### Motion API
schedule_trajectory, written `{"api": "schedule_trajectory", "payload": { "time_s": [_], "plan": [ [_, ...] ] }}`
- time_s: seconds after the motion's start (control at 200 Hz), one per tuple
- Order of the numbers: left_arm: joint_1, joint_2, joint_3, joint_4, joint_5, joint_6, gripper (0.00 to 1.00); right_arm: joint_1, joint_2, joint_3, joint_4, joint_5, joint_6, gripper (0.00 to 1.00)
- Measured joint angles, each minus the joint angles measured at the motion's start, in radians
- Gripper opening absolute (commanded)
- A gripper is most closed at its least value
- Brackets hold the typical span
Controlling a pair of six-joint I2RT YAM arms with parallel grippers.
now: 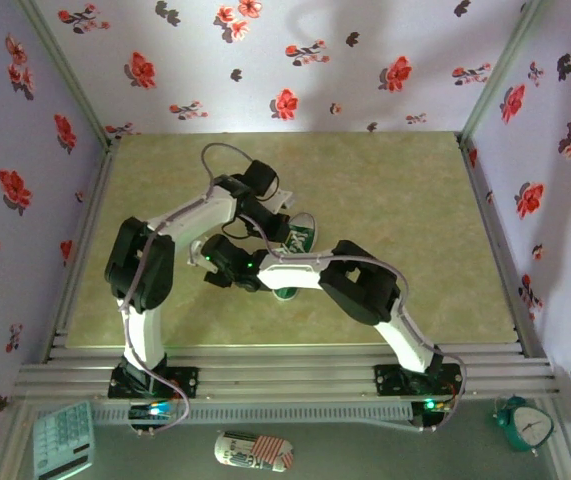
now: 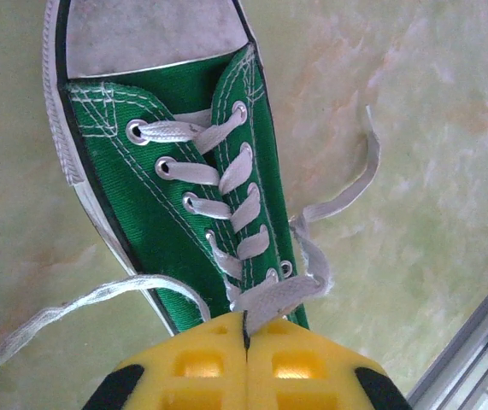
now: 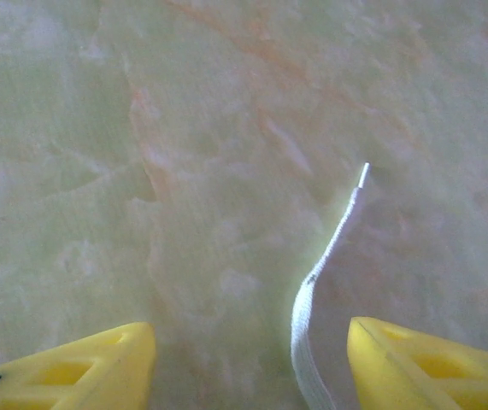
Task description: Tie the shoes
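Now, the shoe: the green sneaker (image 1: 299,240) lies mid-surface (image 1: 415,230), under the forearm of the right arm, and is not yet tied.
Laces: the white laces (image 2: 226,171) run through the eyelets. One loose end (image 2: 73,309) trails off one side of the shoe, and the other end (image 2: 350,184) trails off the opposite side.
Left jaws: closed together, seemingly pinching the lace right at the top eyelets.
Right jaws: spread wide and low over the surface, with a lace tip (image 3: 329,248) lying between them, untouched.
Risk, slack: if the left pinch slips, the lace at the top could loosen and any first knot would go with it.
Risk, miss: the lace is thin and flat, so the right jaws could close too high and come up empty.
Risk, drag: a hard pull may slide the light shoe rather than tighten anything.
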Motion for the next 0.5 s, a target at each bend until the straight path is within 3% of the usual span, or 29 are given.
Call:
{"api": "schedule_trajectory", "payload": {
  "time_s": [0.5],
  "plan": [
    [0.004,0.045,0.027,-0.015,0.019,0.049,0.00,-0.040,0.060,0.087,-0.072,-0.048,0.051,0.55]
  ]
}}
